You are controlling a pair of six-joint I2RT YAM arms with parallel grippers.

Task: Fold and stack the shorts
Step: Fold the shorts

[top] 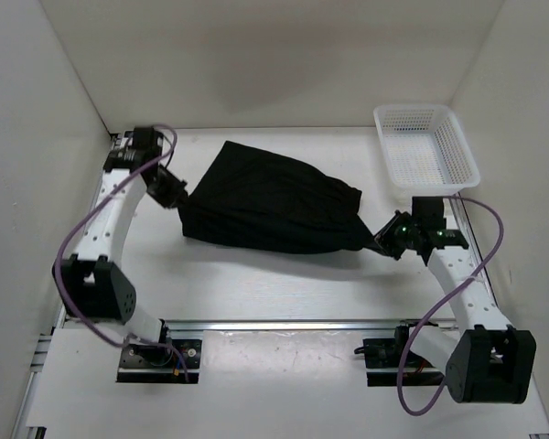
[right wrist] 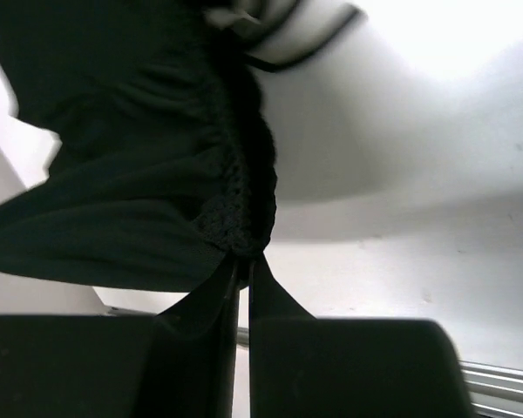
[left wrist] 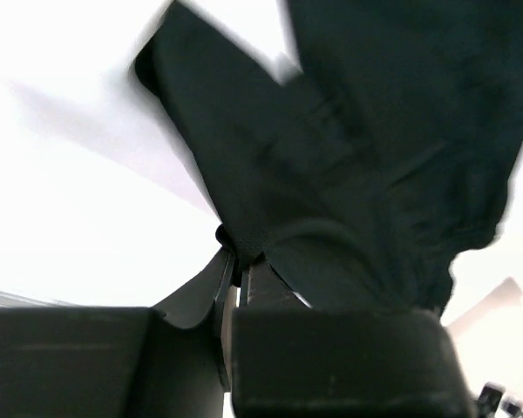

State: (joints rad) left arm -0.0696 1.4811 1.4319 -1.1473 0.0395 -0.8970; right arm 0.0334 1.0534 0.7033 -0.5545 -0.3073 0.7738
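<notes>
The shorts (top: 270,203) are stretched at mid-frame across the worktop (top: 284,283). One edge is gripped in the closed jaws of the left gripper (top: 177,201), the gathered waistband in those of the right gripper (top: 381,240). A fold is judged to be in hand; next, both held edges must be let go together.

On table (top: 256,283), shorts (top: 270,203) laid at centre, held between left gripper (top: 178,203) at left edge and right gripper (top: 382,243) at right corner. Behind right gripper, at far right, basket (top: 426,146) placed.
</notes>
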